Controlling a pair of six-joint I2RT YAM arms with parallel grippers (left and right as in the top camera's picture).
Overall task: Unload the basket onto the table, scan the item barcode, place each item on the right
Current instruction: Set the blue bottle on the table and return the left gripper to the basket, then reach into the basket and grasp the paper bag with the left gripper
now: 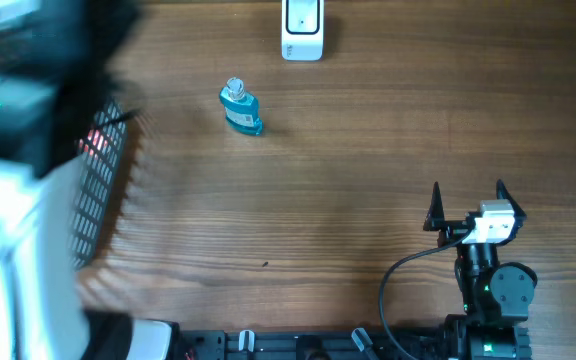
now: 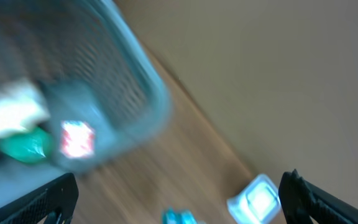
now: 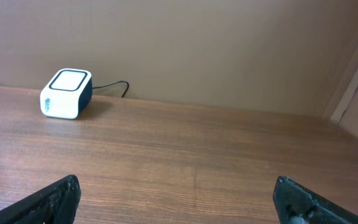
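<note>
Left wrist view first: your left gripper (image 2: 176,199) has its fingers spread wide and nothing sits between them. The picture is badly smeared, so take its details lightly. Past the fingers, up and to the left, is a grey mesh basket (image 2: 123,81) holding a green thing (image 2: 23,146) and a red-and-white patch (image 2: 78,138), both too blurred to name. From overhead that arm is only a blur over the basket (image 1: 98,190) at the table's (image 1: 368,140) left edge. Your right gripper (image 1: 468,195) hangs near its base on the other side, jaws equally far apart and empty. It is well apart from everything and faces the back wall, probably parked clear so the left has room. The likely item, a blue bottle (image 1: 239,108), is on bare wood between basket and scanner (image 1: 302,30), touching neither. You cannot tell from above whether it stands upright or lies flat. The white scanner sits at the far edge with its cable (image 3: 114,85) trailing to the wall and its window facing up, so a barcode has to be held face-down over it. Neither hand has the bottle, so judge the scan as not yet begun. The left arm is nearer for the pickup.
</note>
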